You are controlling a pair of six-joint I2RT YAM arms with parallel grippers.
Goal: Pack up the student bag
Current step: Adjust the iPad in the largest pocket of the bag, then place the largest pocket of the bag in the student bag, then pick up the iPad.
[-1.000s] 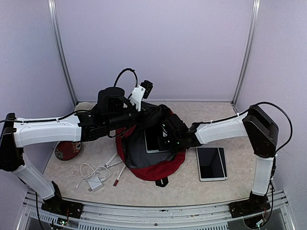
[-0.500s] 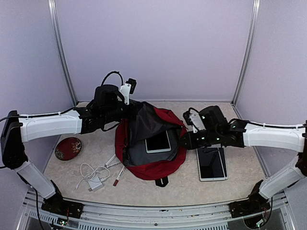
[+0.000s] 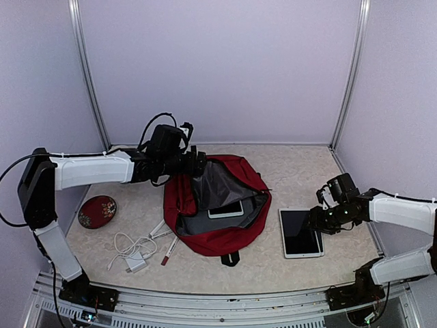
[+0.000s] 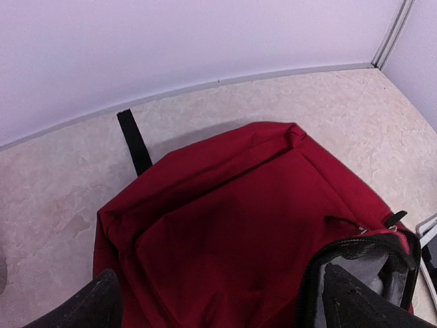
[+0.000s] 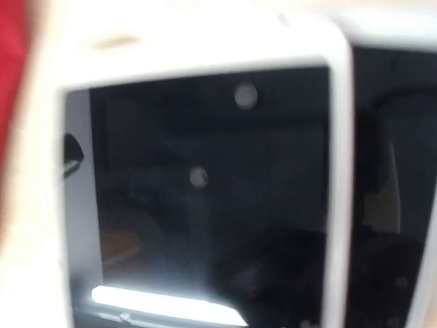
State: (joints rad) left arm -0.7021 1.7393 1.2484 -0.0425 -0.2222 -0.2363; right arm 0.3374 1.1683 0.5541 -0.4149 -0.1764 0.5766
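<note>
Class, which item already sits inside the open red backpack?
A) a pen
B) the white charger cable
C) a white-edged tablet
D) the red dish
C: a tablet lies within the backpack's grey-lined opening; the cable, dish and pen lie outside it.

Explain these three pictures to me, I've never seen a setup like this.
Two robot arms, left and right, are bolted at a table's near edge. The wide picture is from a camera above them; the others from a camera on each wrist. On the table: the open student bag with one tablet inside, a second tablet, a white charger cable, a round red object. The left end effector is open over the bag's far edge. The right end effector is beside the second tablet; its blurred view shows no grip clearly.
</note>
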